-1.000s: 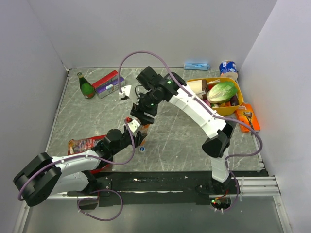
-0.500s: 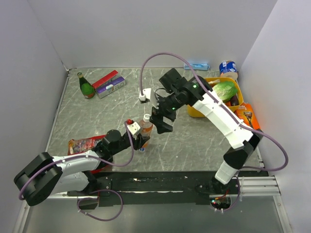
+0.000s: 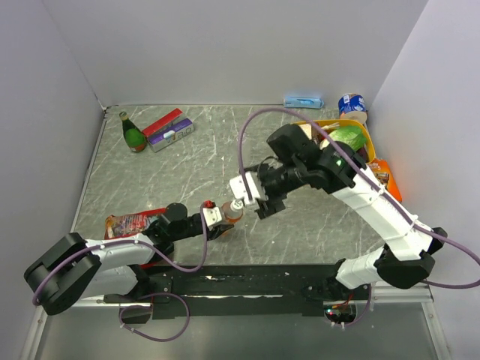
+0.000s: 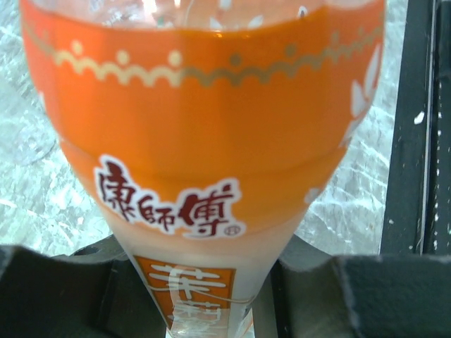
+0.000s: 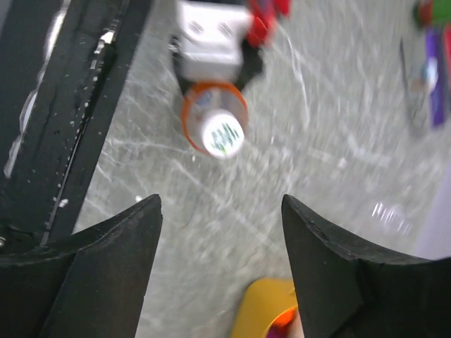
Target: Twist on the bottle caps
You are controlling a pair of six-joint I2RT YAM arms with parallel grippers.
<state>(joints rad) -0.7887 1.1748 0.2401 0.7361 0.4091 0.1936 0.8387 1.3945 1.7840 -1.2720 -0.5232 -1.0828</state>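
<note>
The bottle [image 3: 232,212], clear with an orange and white label, is gripped low down by my left gripper [image 3: 223,225] near the table's front middle. It fills the left wrist view [image 4: 204,127], with the left gripper [image 4: 204,299] shut on its lower body. A whitish cap [image 5: 223,135] sits on its neck and also shows in the top view [image 3: 236,204]. My right gripper [image 3: 262,204] is open and empty, just right of the bottle top. In its own view the right gripper [image 5: 222,211] has the bottle beyond the fingertips. The blue cap is not visible.
A dark green glass bottle [image 3: 133,133] and red and purple boxes [image 3: 166,129] lie at the back left. A yellow basket [image 3: 367,141] of vegetables, a can [image 3: 351,103] and a blue packet [image 3: 304,101] are at the back right. A red snack bag [image 3: 127,223] lies front left.
My right arm has swung from behind and over the bottle to its right side, higher and nearer. My left gripper has shifted the bottle slightly right.
</note>
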